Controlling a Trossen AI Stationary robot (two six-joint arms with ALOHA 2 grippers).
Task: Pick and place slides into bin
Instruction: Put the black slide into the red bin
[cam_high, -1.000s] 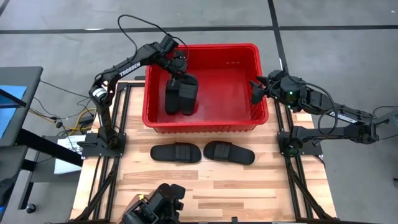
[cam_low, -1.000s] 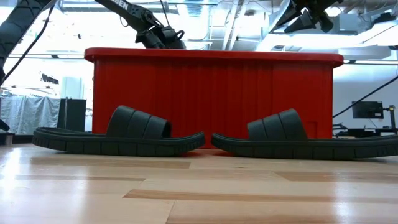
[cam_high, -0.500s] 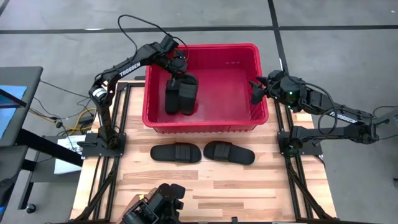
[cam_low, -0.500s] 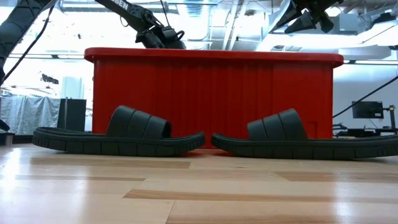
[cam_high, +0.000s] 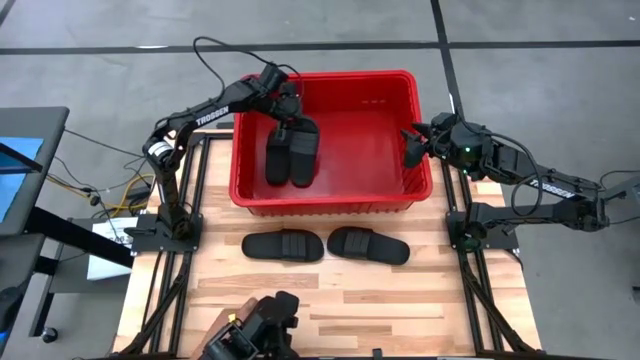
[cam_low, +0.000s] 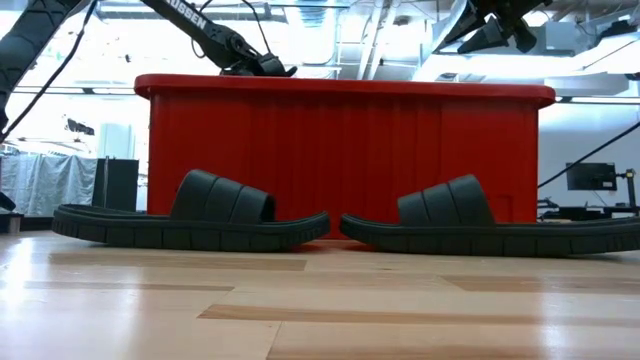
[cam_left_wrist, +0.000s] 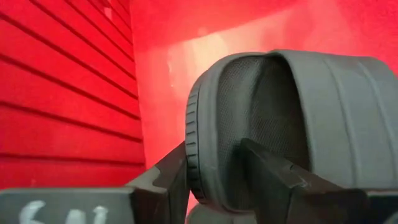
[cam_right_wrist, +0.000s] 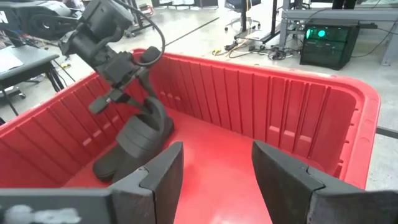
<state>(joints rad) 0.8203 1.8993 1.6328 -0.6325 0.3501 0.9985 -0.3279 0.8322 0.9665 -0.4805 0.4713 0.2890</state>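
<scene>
High view: left gripper (cam_high: 287, 108) fingers released above 2 slides (cam_high: 291, 152) in bin (cam_high: 420, 190); right gripper (cam_high: 411, 143) open at rim. Slides look light, flexible; grip strap.

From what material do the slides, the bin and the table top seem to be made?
Slides: probably soft foam or rubber, matte black, with moulded ribs across the strap and a grooved sole edge; the strap's inside looks finely textured in the left wrist view.
Bin: likely hard plastic, red with a slight gloss, with moulded ribbed walls and a rolled rim.
Table: wood, pale planks joined together with visible grain, smooth finish.
</scene>
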